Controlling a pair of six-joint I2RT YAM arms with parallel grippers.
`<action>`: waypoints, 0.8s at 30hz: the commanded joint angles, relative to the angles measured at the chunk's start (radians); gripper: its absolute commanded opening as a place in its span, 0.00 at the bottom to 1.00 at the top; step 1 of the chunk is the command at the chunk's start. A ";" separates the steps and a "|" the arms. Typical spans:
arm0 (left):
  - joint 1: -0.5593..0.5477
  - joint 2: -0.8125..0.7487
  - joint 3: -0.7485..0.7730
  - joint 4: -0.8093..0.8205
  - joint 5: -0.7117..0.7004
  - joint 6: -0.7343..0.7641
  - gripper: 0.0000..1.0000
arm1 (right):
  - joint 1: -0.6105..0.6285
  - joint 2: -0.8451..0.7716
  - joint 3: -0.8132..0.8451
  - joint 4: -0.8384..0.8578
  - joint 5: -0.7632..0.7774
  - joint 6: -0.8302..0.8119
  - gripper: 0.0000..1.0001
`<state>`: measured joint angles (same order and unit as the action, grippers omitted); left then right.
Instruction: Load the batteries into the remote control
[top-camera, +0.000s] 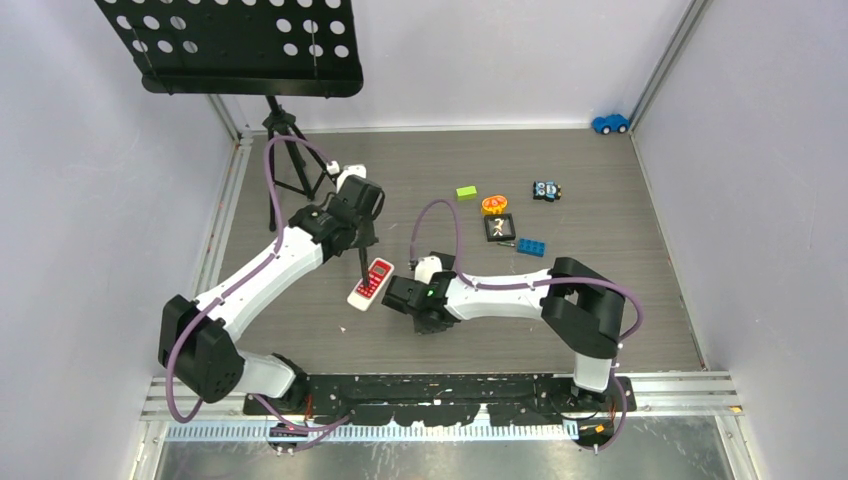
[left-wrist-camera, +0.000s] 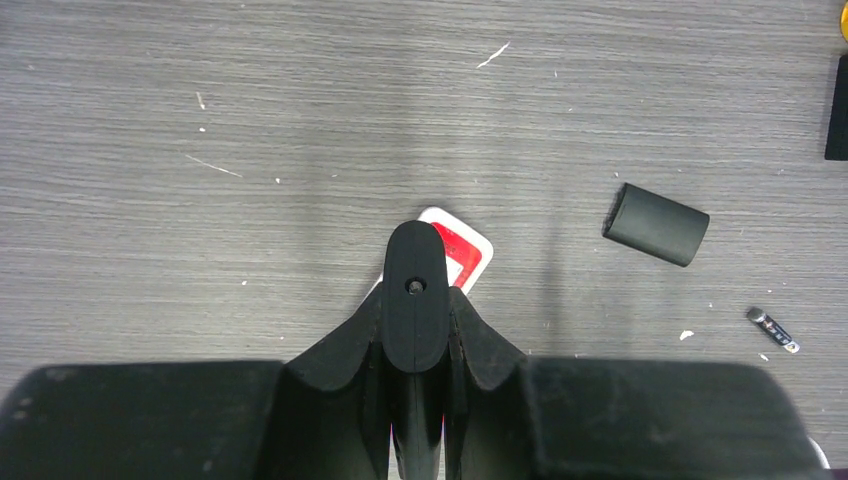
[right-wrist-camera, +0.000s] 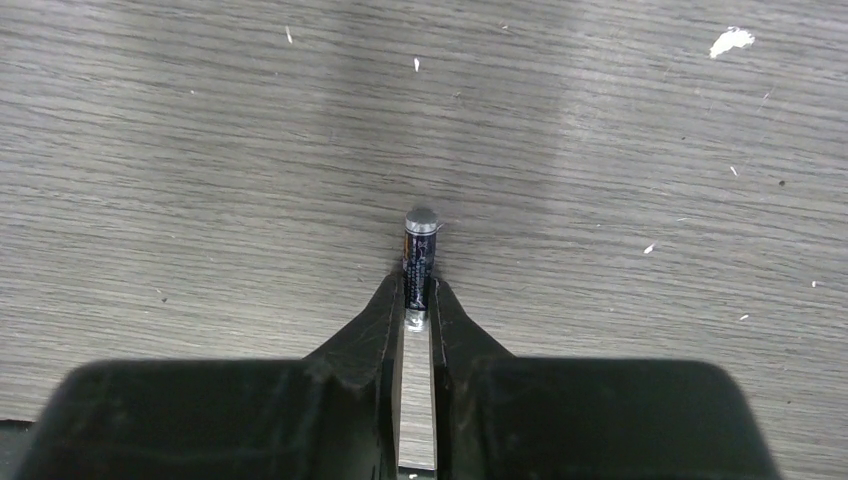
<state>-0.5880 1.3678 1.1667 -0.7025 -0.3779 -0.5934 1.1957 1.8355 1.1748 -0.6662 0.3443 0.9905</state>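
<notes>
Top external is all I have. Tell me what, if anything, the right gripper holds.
Observer: The right gripper is shut on a dark battery, whose silver cap pokes past the fingertips.
Operator: Report any other battery lying loose.
Observer: The left wrist view shows a second battery flat on the table, apart from a stubby black cylinder.
Operator: Check the left gripper's hold on the remote.
Observer: The left gripper covers one end of the remote; I cannot tell whether it grips.
</notes>
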 joint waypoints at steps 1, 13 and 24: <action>0.023 -0.056 -0.034 0.082 0.066 0.007 0.00 | 0.002 0.000 0.002 -0.010 0.038 0.015 0.09; 0.059 -0.158 -0.268 0.552 0.803 -0.091 0.00 | 0.002 -0.461 -0.068 0.006 0.059 -0.107 0.06; 0.059 -0.147 -0.374 0.855 0.986 -0.258 0.00 | 0.002 -0.568 -0.007 -0.036 -0.017 -0.146 0.07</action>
<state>-0.5301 1.2282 0.7929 -0.0029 0.5102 -0.7902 1.1957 1.2743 1.1072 -0.6857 0.3359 0.8799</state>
